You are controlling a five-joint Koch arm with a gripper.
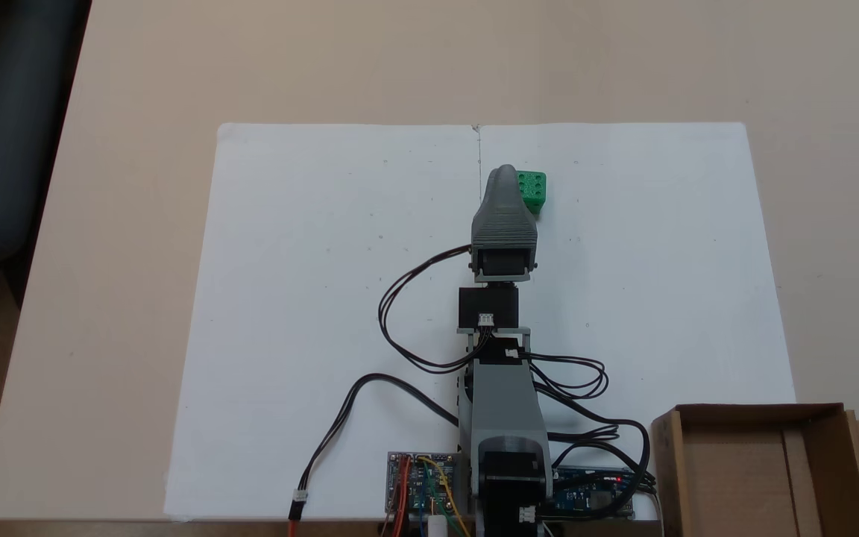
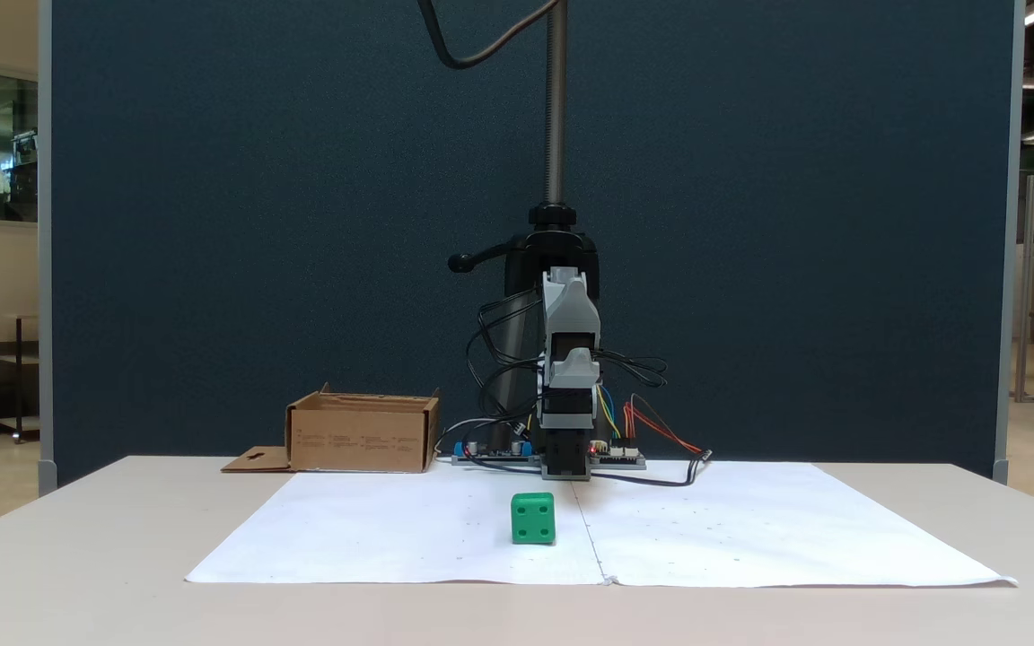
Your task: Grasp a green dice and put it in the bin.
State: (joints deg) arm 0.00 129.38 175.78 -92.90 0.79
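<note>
Nearest in a fixed view, the small bright green plastic dice (image 2: 532,518) sits free on white paper (image 2: 391,538) covering the bench. Behind it, the grey gripper (image 1: 505,179) hangs raised, apparently staged for approach; whether its fingers are parted cannot be told. Farthest, the shallow brown cardboard bin (image 2: 363,435) waits beside the base.

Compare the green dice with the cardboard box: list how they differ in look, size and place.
1. The green dice is bright green with round pip dimples; the cardboard box is plain brown.
2. The dice is a small closed cube; the box is far larger, open-topped, with a slotted flap.
3. The dice sits on the white paper out in front of the arm; the box stands on the paper's corner beside the arm's base.
Both rest on the table, untouched.
</note>
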